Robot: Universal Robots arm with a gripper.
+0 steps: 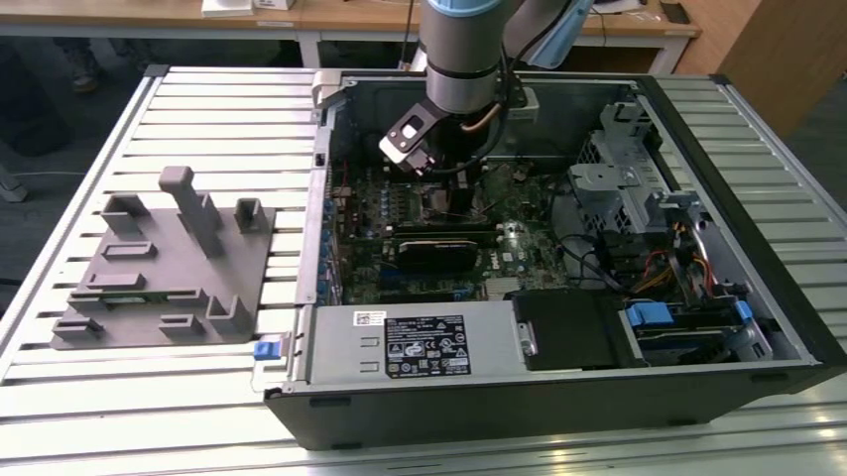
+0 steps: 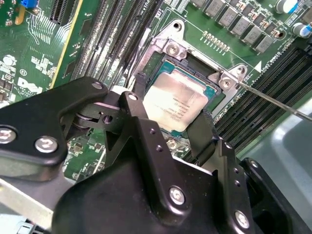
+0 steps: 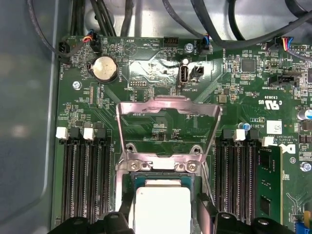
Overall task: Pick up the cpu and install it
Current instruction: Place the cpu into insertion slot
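Far on the exterior view's left, a grey tray of plastic blocks lies on the slatted table, well apart from the work. Beside it stands the open computer case, where the arm reaches down over the motherboard. In both wrist views the cpu lies within the socket frame, with the gripper right over it. Whether it grips the chip or hangs free of it I cannot tell. This step, I judge, needs the chip level and square to the frame, with no sideways slide, since socket contacts bend easily. The raised load plate and thin lever stand close by, and memory slots flank the frame. Toward the exterior view's right, cables and the drive cage crowd the case.
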